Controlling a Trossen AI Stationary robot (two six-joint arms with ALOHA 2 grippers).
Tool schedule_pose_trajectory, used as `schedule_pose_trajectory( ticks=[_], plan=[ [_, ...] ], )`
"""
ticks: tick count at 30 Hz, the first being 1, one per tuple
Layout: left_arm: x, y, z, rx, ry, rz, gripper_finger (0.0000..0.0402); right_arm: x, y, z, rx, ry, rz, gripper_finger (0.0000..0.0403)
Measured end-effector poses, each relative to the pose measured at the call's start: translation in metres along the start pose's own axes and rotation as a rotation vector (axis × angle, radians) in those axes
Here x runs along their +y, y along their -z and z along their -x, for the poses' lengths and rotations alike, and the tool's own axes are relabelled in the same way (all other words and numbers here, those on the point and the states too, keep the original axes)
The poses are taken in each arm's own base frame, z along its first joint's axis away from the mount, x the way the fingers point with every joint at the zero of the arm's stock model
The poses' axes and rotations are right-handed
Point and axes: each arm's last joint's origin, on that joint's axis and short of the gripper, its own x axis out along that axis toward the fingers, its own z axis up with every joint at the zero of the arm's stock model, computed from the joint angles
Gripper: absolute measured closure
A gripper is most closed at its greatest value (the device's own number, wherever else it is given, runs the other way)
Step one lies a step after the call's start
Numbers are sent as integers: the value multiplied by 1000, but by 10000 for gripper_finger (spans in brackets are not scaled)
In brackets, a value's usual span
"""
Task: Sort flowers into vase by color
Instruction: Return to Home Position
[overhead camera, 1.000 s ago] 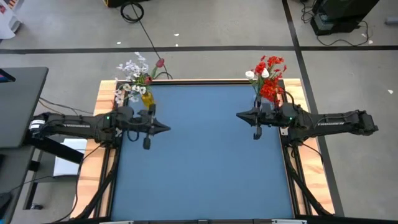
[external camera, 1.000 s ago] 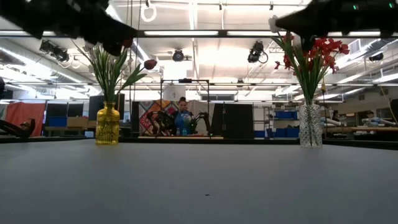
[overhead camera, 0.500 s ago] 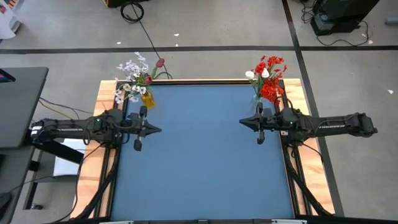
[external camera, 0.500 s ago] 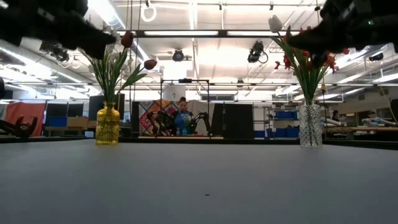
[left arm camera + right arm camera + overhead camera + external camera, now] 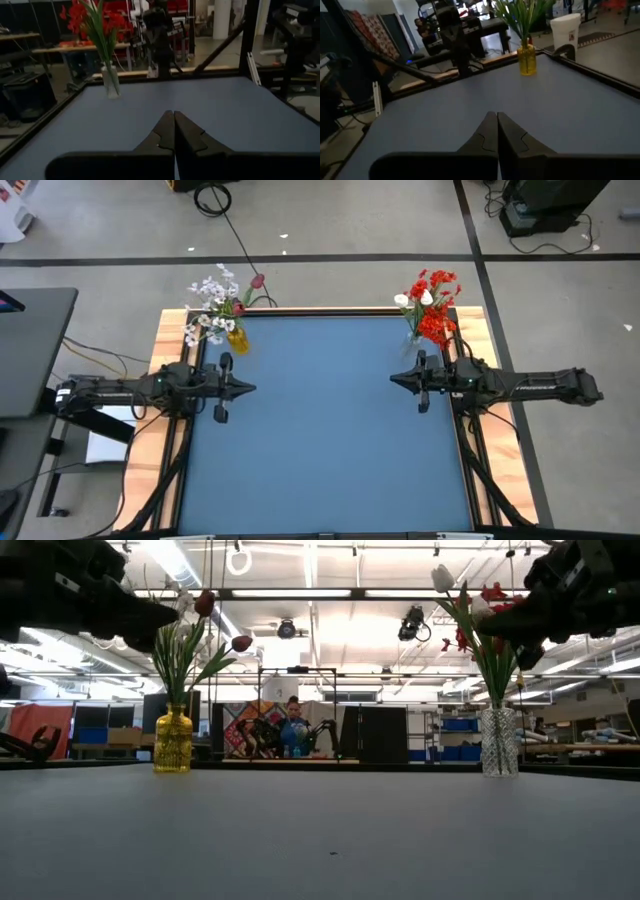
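Observation:
A yellow vase [image 5: 236, 340] [image 5: 173, 740] [image 5: 527, 59] stands at the table's far left corner with sprays of small white blossoms [image 5: 208, 305] and red buds [image 5: 258, 281] [image 5: 241, 643] stuck into it. A clear vase [image 5: 417, 342] [image 5: 498, 740] [image 5: 111, 82] at the far right corner holds red blossom clusters [image 5: 436, 305] and two white tulips [image 5: 403, 300] [image 5: 442, 578]. My left gripper [image 5: 250, 388] [image 5: 174, 113] hovers shut, just on the near side of the yellow vase. My right gripper [image 5: 394, 381] [image 5: 497, 114] hovers shut, near the clear vase. Both point toward the table's middle.
The blue table top [image 5: 330, 440] stretches between the two arms, framed by wooden edges [image 5: 165, 370]. A dark monitor [image 5: 30, 350] stands off the left side. A person [image 5: 294, 725] sits far back in the room beyond the table.
Both arms have drawn back from the table's middle: my left gripper toward the left edge, my right gripper toward the right edge and a little toward the near edge. Both stayed shut. The vases and flowers have not moved.

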Motion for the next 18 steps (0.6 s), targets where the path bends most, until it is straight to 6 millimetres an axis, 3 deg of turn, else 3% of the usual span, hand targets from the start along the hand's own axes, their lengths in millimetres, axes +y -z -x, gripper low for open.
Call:
schedule_pose_trajectory(
  ticks=[7,18],
  plan=[
    [-1,-1,14,-22,-1,14,401,1,-5,16,-54,-16,-8,403],
    [-2,7,27,28,2,28,401,-5,10,26,-91,19,-24,403]
  ],
)
